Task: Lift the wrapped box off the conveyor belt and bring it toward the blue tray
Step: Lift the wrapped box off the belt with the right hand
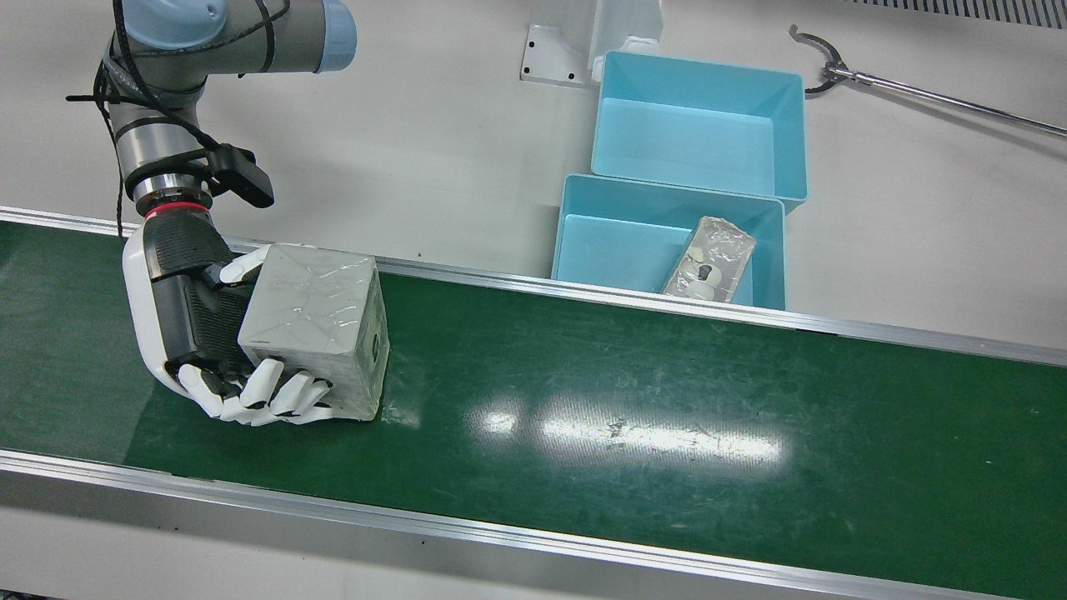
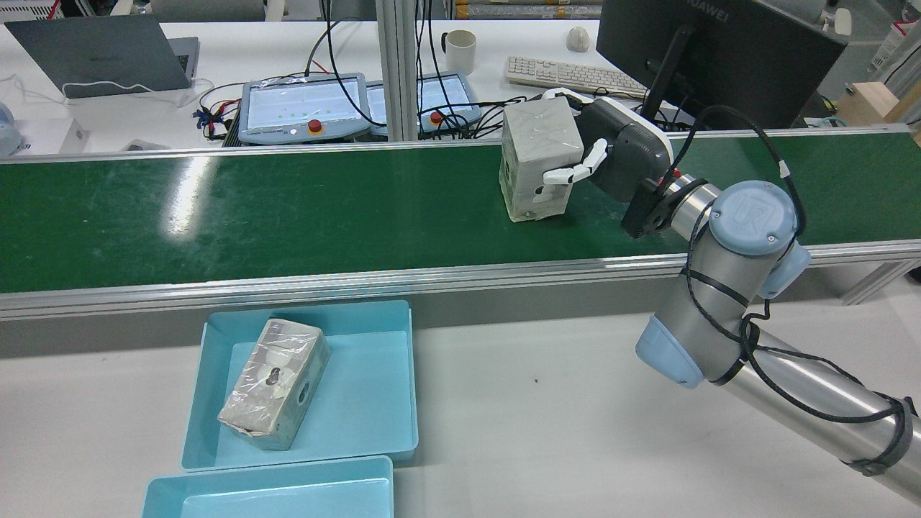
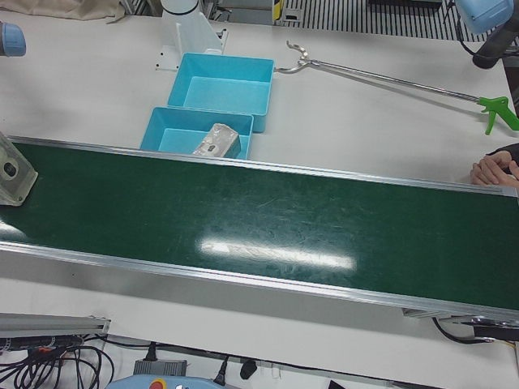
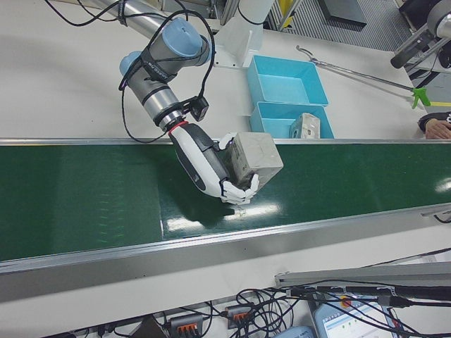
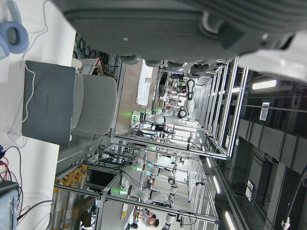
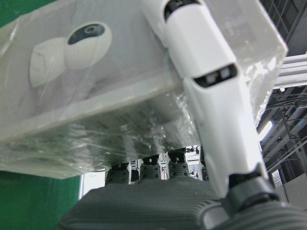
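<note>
Right now my right hand point(image 1: 196, 333) has its white fingers point(image 1: 275, 398) wrapped around the grey cube-shaped box in clear plastic wrap point(image 1: 321, 325), box at or just above the green conveyor belt point(image 1: 633, 400) on the robot's right side, well apart from the blue plastic tray point(image 1: 583, 242). Risk as I judge it: the wrap is slick and crinkled, fingers pinch only one end of the box, so it could rotate or slide out during the carry. That nearer tray already holds another wrapped grey box point(image 1: 710, 260), so a careless approach could knock it or land on top; the tray's wall and the belt's aluminium rail point(image 1: 750, 312) could also catch a low box. Left hand shows only in its own camera, dark palm edge point(image 5: 158, 28), it's spread open. White surface point(image 1: 433, 142) behind the belt carries a second, empty blue tray point(image 1: 783, 125) and a metal reach-grabber tool point(image 1: 917, 93). Room beyond: desks, laptop point(image 2: 93, 54), mug point(image 2: 459, 50), keyboard point(image 2: 568, 74), monitor point(image 2: 712, 50).
</note>
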`<state>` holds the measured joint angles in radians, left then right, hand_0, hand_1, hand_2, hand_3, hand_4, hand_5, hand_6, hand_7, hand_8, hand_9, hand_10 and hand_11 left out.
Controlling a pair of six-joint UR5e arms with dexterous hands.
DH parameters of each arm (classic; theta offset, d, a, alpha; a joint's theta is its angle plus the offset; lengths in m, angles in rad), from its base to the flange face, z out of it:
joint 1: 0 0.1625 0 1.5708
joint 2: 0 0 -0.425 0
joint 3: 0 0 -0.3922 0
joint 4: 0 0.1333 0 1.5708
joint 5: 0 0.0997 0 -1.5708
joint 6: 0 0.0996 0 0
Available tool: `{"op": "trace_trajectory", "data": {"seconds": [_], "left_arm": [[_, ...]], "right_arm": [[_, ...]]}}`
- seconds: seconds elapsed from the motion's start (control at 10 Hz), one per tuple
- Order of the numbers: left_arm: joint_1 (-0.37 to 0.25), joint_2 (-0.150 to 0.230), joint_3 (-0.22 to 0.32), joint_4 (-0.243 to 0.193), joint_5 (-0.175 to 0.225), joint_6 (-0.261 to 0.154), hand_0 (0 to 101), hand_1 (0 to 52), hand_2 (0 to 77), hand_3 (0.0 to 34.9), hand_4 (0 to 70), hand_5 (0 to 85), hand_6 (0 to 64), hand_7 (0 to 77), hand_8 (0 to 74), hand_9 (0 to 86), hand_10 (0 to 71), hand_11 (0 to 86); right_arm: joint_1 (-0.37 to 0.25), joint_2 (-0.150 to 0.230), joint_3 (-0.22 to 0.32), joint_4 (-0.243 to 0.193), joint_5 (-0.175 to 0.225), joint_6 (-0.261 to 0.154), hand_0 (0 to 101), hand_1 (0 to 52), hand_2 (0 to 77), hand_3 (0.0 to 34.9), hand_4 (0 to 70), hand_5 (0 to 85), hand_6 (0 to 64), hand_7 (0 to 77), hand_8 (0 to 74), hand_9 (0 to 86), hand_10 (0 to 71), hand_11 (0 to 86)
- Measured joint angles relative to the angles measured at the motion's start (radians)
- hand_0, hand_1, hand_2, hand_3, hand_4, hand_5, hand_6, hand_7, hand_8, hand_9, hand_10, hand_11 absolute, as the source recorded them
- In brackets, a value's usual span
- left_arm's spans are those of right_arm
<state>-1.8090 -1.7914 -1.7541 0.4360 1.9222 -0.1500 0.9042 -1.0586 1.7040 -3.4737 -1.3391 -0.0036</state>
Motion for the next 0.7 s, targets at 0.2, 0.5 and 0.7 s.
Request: {"op": "trace_trajectory", "data": {"seconds": [0.2,0.5,0.7], "left_arm": [[0.0,0.0,0.0,0.0,0.0,0.0,0,0.0,0.5,0.0,0.0,1.1,0.5,0.0,0.0,0.0,0.0,0.0],[0.0,0.0,0.0,0.0,0.0,0.0,0,0.0,0.5,0.0,0.0,1.1,0.5,0.5,0.0,0.0,0.5,0.0],[0.0,0.0,0.0,0.0,0.0,0.0,0,0.0,1.1,0.0,0.0,1.1,0.0,0.5,0.0,0.0,0.0,0.0]], "right_arm": [[0.017,0.005,0.046,-0.004,0.001,-0.006,56,11.5,32.7,3.7,22.4,64.4,25.6,51.8,36.0,45.3,30.5,37.6],[0.01,0.064,0.149,-0.061,0.0,-0.057,51,1.6,37.6,3.4,22.4,69.8,28.9,61.1,42.5,52.4,39.8,45.8],[-0.058,0.111,0.17,-0.084,0.008,-0.109,48,1.1,37.6,3.2,22.4,69.8,31.1,69.8,46.4,61.1,45.8,52.4]]}}
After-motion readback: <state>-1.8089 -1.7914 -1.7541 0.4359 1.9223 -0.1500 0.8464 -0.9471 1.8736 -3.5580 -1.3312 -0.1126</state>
